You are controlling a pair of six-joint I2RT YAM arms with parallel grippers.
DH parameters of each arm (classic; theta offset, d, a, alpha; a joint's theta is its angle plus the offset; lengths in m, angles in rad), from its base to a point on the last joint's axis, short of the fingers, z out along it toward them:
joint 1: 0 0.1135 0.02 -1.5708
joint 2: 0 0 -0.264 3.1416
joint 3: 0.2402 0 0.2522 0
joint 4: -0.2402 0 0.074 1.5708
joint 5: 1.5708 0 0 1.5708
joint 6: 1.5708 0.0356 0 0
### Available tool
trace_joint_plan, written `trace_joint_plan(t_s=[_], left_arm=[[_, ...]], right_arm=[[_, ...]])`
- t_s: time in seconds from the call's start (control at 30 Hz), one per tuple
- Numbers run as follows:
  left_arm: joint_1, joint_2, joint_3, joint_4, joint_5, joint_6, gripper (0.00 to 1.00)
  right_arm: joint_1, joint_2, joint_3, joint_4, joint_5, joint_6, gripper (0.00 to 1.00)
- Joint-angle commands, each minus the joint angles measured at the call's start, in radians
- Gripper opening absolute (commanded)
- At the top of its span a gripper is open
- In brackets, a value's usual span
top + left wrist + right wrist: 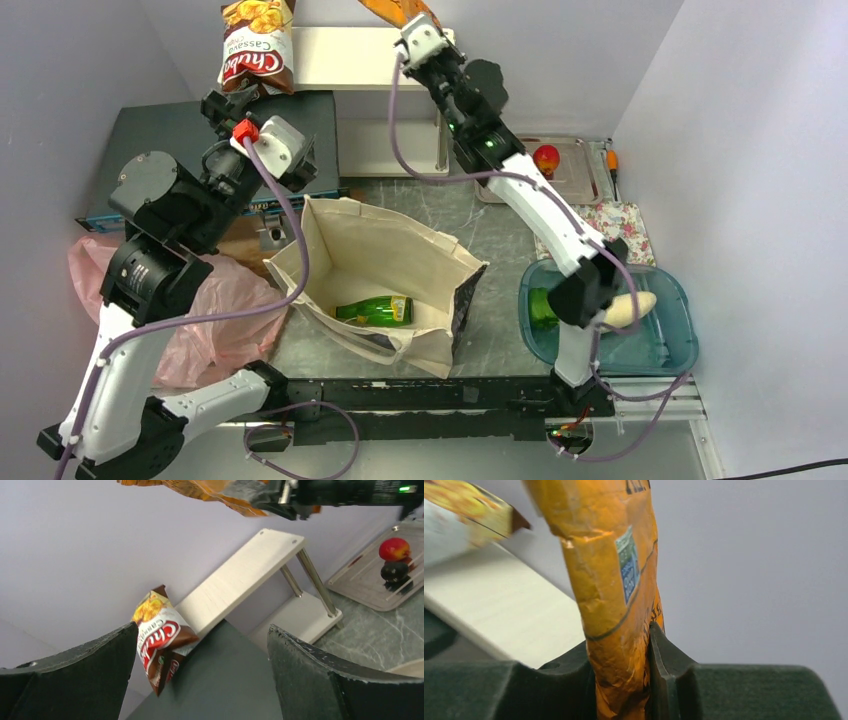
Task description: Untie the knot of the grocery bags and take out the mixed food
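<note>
My left gripper (232,103) is open at the back left; in the left wrist view (202,630) its jaws stand wide apart and empty. The brown-red chip bag (258,45) is just beyond them, blurred, by the white shelf (340,55), and shows in the left wrist view (157,640). My right gripper (418,35) is shut on the orange chip bag (609,580), held high over the shelf. The beige tote (400,240) stands open with the green bottle (377,310) inside. The pink plastic bag (205,310) lies slack at left; its knot is not visible.
A blue tub (670,345) at right holds a white radish (632,308) and a green item (541,308). A metal tray (575,185) at the back holds red fruit (546,158). A dark flat box (165,130) lies at the back left.
</note>
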Motion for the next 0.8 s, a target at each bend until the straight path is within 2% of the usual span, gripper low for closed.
trace_joint_plan(t_s=[0.0,0.07,0.27,0.33,0.4,0.57,0.67,0.77], left_arm=[[0.032,-0.067,-0.08,-0.001,0.022,-0.058,0.99],[0.054,-0.089,-0.108,-0.016,0.039,-0.079,0.99],[0.092,-0.119,-0.13,-0.071,0.12,-0.114,0.99],[0.096,-0.12,-0.131,-0.082,0.13,-0.115,1.0],[0.099,-0.121,-0.131,-0.088,0.136,-0.116,0.99],[0.102,-0.111,-0.132,-0.105,0.166,-0.115,0.99],[0.102,-0.074,-0.1,-0.135,0.188,-0.098,0.99],[0.108,0.04,-0.007,-0.191,0.194,-0.078,0.98]], right_arm=[[-0.029,0.168,0.204,0.073,0.046,-0.281,0.0],[-0.037,0.247,0.247,0.094,0.044,-0.364,0.0],[-0.065,0.434,0.479,-0.065,0.005,-0.461,0.0],[-0.076,0.452,0.502,-0.105,-0.021,-0.47,0.06],[-0.089,0.446,0.504,-0.155,-0.052,-0.454,0.16],[-0.107,0.391,0.441,-0.212,-0.128,-0.396,0.55],[-0.119,0.358,0.419,-0.247,-0.171,-0.356,0.75],[-0.136,0.353,0.405,-0.259,-0.2,-0.335,0.81]])
